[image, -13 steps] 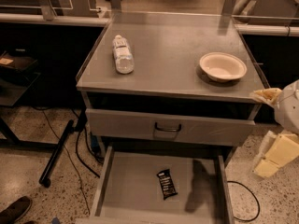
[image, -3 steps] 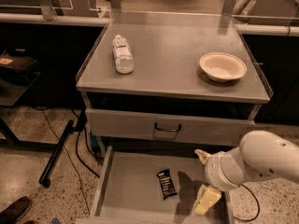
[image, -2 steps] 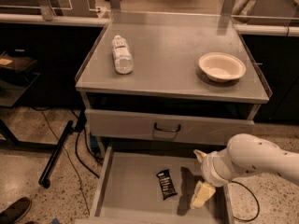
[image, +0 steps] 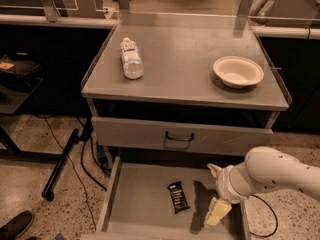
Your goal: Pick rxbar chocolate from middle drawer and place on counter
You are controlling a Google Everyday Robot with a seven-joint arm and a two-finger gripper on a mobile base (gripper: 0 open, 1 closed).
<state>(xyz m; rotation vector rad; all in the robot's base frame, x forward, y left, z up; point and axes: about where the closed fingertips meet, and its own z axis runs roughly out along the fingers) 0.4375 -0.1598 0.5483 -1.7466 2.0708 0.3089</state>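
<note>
Gripper (image: pixel 215 196): hanging low inside the right part of the open drawer, at the lower right of the frame.
Fingers (image: pixel 217 213): standing apart and holding nothing; one cream finger pointing down and to the left, a smaller cream tip poking up closer to the back of the drawer.
Gap under the lower finger: hard to tell, maybe touching the drawer floor, maybe just above it.
Arm (image: pixel 272 174): coming in from the right edge of the frame, big, round and white, bending down toward the drawer.
Rxbar chocolate (image: pixel 177 197): lying flat on the drawer floor near the middle, low in the frame, just left of the gripper and not touching it; black wrapper, white letters at its top end.
Middle drawer (image: pixel 135 204): pulled out toward the bottom of the frame, grey and shallow, carrying only the bar and the gripper's dark shadow.
Drawer front (image: pixel 130 133): sitting closed above the open drawer, with a dark loop handle (image: pixel 179 136) in its middle.
Counter (image: pixel 185 59): filling the upper middle of the frame, flat and grey.
Bottle (image: pixel 131 59): lying on its side on the left part of the counter.
Bowl (image: pixel 238 71): sitting upright on the right part of the counter, well apart from the bottle.
Shoe (image: pixel 15 226): peeking in at the lower left corner, on the speckled floor.
</note>
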